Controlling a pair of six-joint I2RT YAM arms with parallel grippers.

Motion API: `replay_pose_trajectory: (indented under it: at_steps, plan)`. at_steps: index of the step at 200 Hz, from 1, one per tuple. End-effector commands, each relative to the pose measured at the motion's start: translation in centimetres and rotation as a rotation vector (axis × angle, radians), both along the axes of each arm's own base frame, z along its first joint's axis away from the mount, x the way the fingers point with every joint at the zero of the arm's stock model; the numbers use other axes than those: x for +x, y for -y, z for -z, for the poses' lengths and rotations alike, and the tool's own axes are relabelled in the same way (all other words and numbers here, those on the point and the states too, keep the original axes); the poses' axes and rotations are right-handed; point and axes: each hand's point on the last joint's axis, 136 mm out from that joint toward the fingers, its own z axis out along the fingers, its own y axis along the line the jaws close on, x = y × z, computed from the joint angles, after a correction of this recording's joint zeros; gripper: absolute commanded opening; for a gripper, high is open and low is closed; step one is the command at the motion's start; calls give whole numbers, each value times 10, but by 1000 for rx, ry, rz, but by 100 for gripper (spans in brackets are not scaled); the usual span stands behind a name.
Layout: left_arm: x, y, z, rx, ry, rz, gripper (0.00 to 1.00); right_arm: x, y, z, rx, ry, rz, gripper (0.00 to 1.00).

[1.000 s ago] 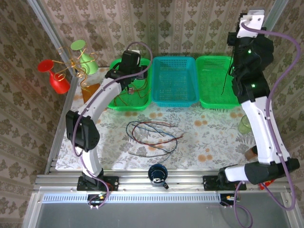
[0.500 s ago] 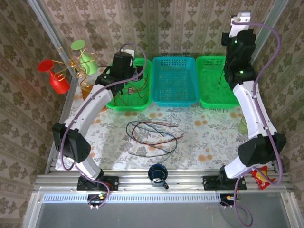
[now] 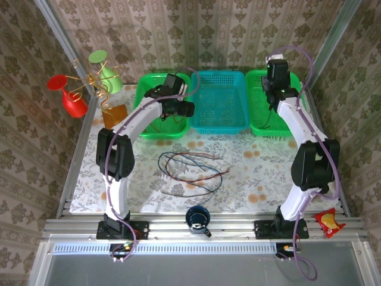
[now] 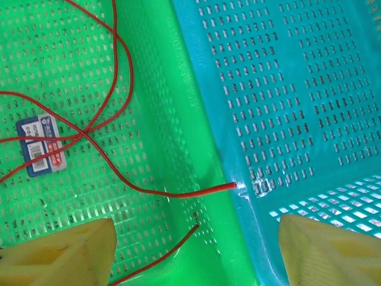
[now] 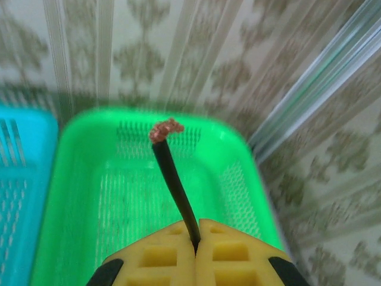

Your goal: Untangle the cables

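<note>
Floral cloth covered the desk. Three baskets stood along its far edge: the left green basket at 11 o'clock, the teal basket at 12 and the right green basket at 1. The left gripper hung open where the left green and teal baskets met, above a red cable lying in the green one. The right gripper was clamped on a black cable over the right green basket. Loose cables, red, blue and black, lay looped at the desk's centre.
</note>
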Motion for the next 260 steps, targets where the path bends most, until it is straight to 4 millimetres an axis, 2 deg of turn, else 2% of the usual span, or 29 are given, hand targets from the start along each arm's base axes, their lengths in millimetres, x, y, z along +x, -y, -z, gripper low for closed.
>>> replay_pose_trajectory:
  at_steps: [1, 14, 48, 61, 79, 104, 124, 167, 200, 228, 240, 251, 260]
  plan:
    - [-3, 7, -22, -41, 10, 0, 72, -7, -2, 55, 88, -193, 0, 0]
    - [-4, 7, -21, -42, 8, -1, 72, -7, -5, 84, 136, -282, -2, 0]
    - [-6, 6, -26, -58, 18, -13, 73, -11, -5, 143, 197, -442, 11, 1]
    - [-7, 6, -26, -66, 15, -12, 73, -10, -4, 156, 222, -481, 16, 0]
    - [-9, 7, -27, -72, 14, -13, 73, -1, 3, 163, 238, -492, 31, 0]
    - [-12, 6, -30, -74, 16, -13, 73, 19, 13, 158, 214, -461, 49, 0]
    - [-15, 3, -31, -67, 19, -17, 74, 37, 14, 145, 227, -372, 60, 0]
    - [-20, -10, -32, -84, 10, -46, 74, 74, 19, 91, 173, -139, 67, 0]
    - [-24, -18, -34, -75, 15, -57, 74, 84, 46, 51, 82, 24, 192, 0]
    - [-26, -21, -31, -72, 10, -64, 74, 77, 68, 25, 3, 136, 303, 0]
    - [-27, -22, -30, -71, 6, -66, 75, 71, 75, 21, -35, 162, 333, 0]
    - [-27, -22, -30, -72, 5, -67, 75, 71, 74, 36, -13, 103, 298, 0]
    - [-26, -21, -29, -73, 6, -66, 75, 72, 70, 56, 35, 22, 259, 0]
